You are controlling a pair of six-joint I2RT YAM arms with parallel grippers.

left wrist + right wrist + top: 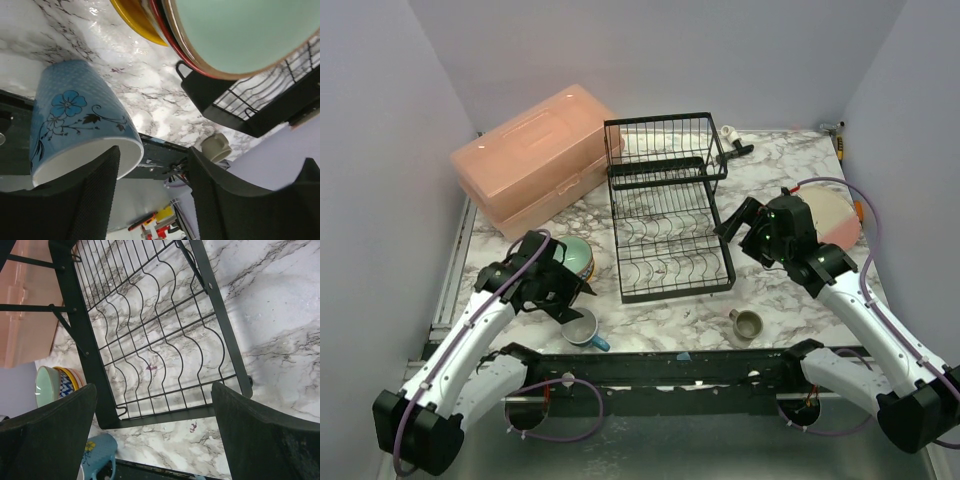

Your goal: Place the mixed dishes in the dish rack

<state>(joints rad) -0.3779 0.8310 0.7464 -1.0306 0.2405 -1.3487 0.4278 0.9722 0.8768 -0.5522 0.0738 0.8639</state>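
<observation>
Risk: your left fingers (95, 200), half-open with nothing gripped yet, sit off-centre at the blue flowered ceramic mug (75, 120) near the front edge of the counter (660, 320). Closing could tip it. Right fingers (45, 425) gape empty.

We see a white marble tabletop (660, 320) veined grey. The dish rack (665, 210) is black wire, the box (530, 155) at the far left corner salmon pink. The mug (75, 120) is pale blue with a darker blue flower and dark vines, white inside. We also find a mint-green bowl (240, 30), a yellow bowl (132, 20) and a pink-and-cream plate (832, 218).
</observation>
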